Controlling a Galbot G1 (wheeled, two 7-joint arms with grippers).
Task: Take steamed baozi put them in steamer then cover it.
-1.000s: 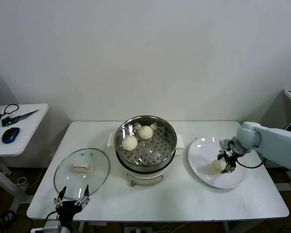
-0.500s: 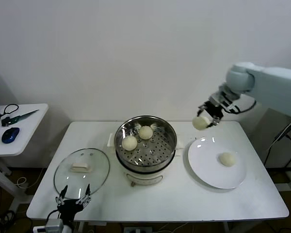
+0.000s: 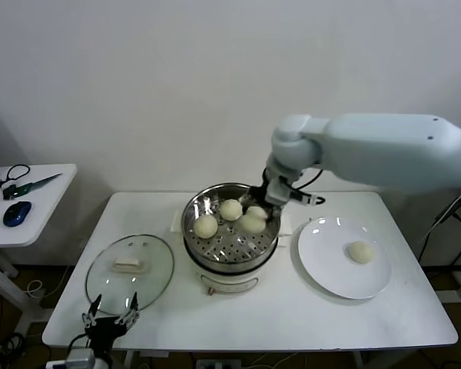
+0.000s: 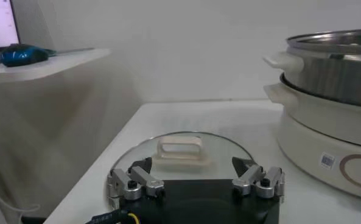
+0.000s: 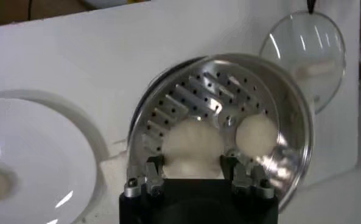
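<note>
right gripper (image 3: 255, 216): clamped on a baozi (image 3: 253, 221) at steamer's (image 3: 215, 246) three o'clock
left gripper (image 3: 112, 315): spread wide, near cover (image 3: 130, 267)

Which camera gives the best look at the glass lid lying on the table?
The head view: the whole glass lid shows from above, white handle included. The left wrist view shows it low and edge-on, partly behind the left gripper. The right wrist view catches it far off, beyond the steamer.
</note>
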